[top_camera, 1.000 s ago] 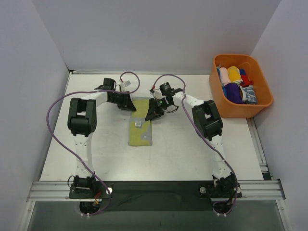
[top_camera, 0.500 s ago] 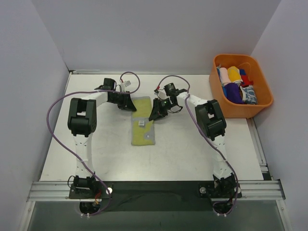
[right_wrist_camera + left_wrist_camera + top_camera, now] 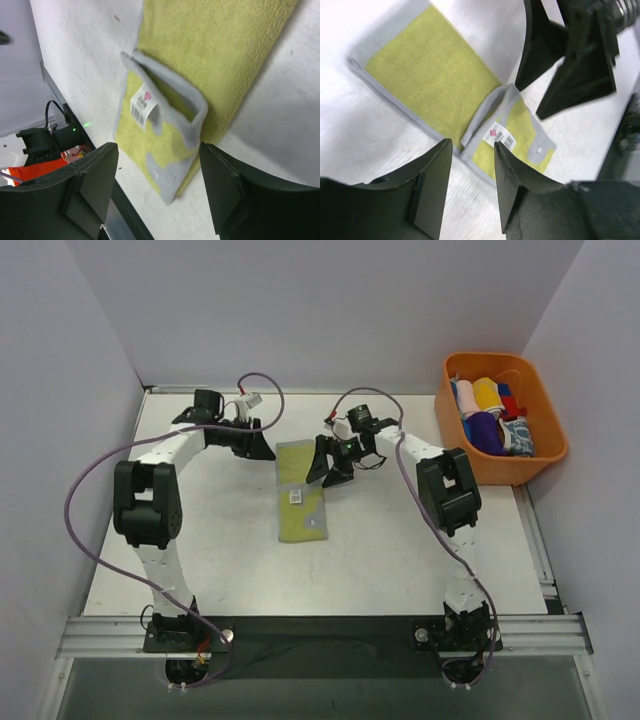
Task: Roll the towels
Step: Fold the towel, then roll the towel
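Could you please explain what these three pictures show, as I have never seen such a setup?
These are two robot arms bolted at the near edge of a white table. The overhead picture looks down from behind them. The other two come from a camera on each wrist, so the dark shapes at the bottom are that arm's own fingers. The left gripper and right gripper stand at either side of the far end of a yellow-green towel with a grey edge. It lies partly folded over, its white tag showing. Both grippers are open and hold nothing. An orange basket of colourful cloths sits at the far right.
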Action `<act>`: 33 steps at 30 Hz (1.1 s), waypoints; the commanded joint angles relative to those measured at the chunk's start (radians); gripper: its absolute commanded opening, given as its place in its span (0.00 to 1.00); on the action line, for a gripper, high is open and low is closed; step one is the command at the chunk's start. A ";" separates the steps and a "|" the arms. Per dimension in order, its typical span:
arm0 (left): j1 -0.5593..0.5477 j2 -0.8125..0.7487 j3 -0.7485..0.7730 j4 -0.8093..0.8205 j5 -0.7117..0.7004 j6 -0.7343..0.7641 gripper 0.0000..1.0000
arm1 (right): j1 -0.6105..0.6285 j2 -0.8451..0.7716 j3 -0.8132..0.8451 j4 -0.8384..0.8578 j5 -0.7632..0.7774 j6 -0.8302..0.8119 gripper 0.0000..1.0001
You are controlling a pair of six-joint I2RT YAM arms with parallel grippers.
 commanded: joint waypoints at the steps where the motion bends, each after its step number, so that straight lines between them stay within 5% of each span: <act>1: 0.018 -0.249 -0.048 -0.097 -0.017 0.312 0.49 | -0.026 -0.164 -0.020 -0.078 0.017 -0.082 0.66; 8: -0.116 -0.527 -0.385 -0.151 -0.215 0.663 0.48 | 0.003 -0.275 -0.127 -0.095 0.029 -0.115 0.53; 14: -0.394 -0.659 -0.596 -0.085 -0.418 0.821 0.40 | 0.075 -0.193 -0.169 -0.071 -0.115 -0.032 0.34; 21: -0.555 -0.572 -0.617 -0.007 -0.500 0.838 0.39 | 0.103 -0.097 -0.206 -0.016 -0.101 -0.010 0.30; 33: -0.594 -0.449 -0.674 0.096 -0.606 0.881 0.38 | 0.103 -0.066 -0.224 -0.016 -0.054 -0.027 0.30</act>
